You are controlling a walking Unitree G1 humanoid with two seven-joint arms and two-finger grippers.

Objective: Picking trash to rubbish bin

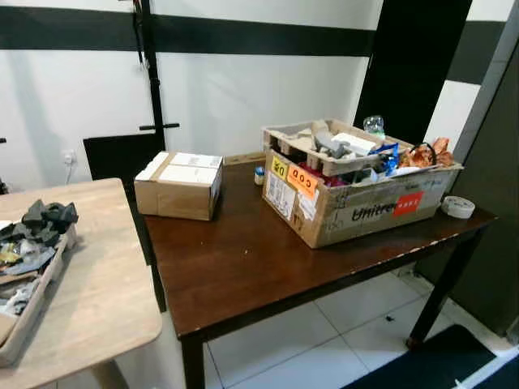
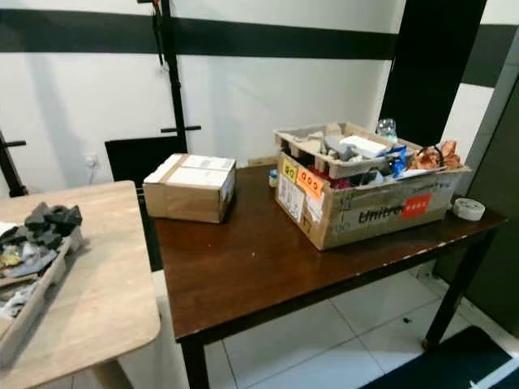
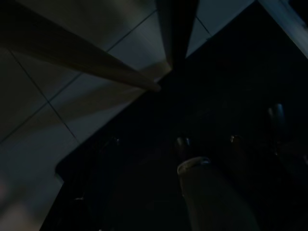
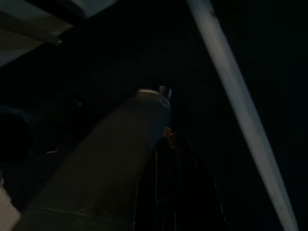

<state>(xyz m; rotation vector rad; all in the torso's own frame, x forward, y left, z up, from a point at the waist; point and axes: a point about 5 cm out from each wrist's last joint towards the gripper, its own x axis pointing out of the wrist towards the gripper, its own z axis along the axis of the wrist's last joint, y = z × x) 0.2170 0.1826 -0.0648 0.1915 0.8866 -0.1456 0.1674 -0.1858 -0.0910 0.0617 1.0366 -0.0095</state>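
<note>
On the dark table (image 1: 243, 267) in the middle of the head view sits a big open carton (image 1: 357, 203), jammed with trash: bits of cardboard, wrappers, something orange and crinkly at its right end, and a clear bottle (image 1: 374, 124) poking up at the back. The carton has yellow and orange stickers on its near end and a red label on its long side. A tape roll (image 1: 458, 207) lies just beside the carton, near the table's right edge. A smaller sealed box (image 1: 180, 185) sits well apart from the carton, at the table's back left corner. Between the two, just beside the carton's back corner, there's a tiny jar-like thing (image 1: 259, 175), too small to make out. Left of the dark table stands a lighter wooden table (image 1: 97, 292), with a tray (image 1: 32, 304) on its left side holding dark crumpled scraps and wrappers. Behind it all is a white wall with a black stripe, and a black stand (image 1: 151, 81) against it. Both wrist views are super dark, just floor tiles and table legs, so I can't tell whether either claw is released or clenched.
</note>
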